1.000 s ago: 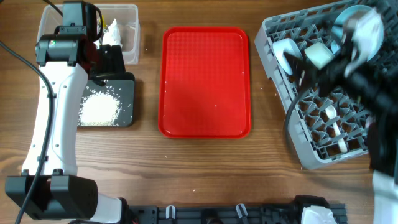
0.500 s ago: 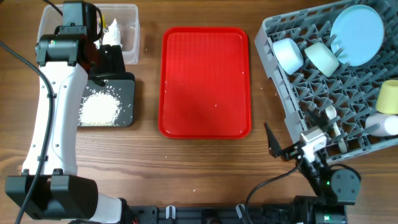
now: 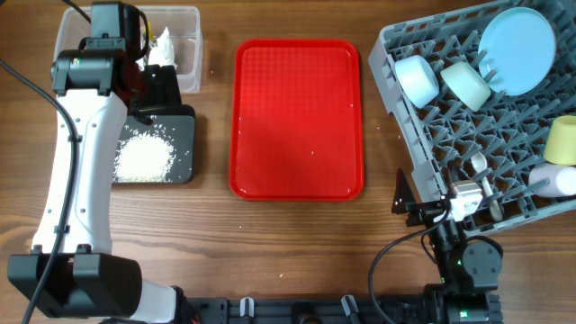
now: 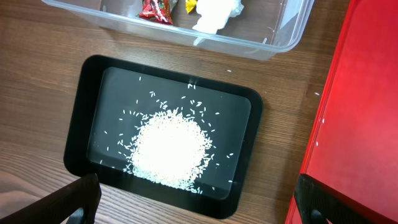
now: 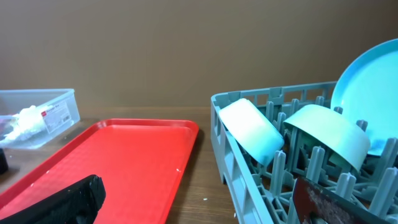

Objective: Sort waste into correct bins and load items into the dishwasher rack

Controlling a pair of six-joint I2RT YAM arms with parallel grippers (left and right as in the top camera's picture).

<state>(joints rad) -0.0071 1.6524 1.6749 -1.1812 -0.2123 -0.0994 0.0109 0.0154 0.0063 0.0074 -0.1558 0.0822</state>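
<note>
The red tray (image 3: 299,117) lies bare at the table's middle. The grey dishwasher rack (image 3: 409,135) at the right holds a blue plate (image 3: 517,49), a white bowl (image 3: 418,78), a pale green bowl (image 3: 465,85), a yellow cup (image 3: 562,139) and utensils. My left gripper (image 3: 160,101) hangs open and empty above the black tray (image 4: 78,124) of rice (image 4: 168,146). My right gripper (image 3: 432,203) is open and empty, low at the rack's front corner, facing the red tray (image 5: 112,162) and the rack (image 5: 249,180).
A clear bin (image 3: 191,45) at the back left holds a white crumpled tissue (image 4: 214,12) and a red wrapper (image 4: 155,9). It stands just behind the black tray (image 3: 184,144). A few rice grains lie on the wood beside the rack.
My right arm has left the rack's top and dropped back to the front edge, its gripper empty. The left arm has not moved.
</note>
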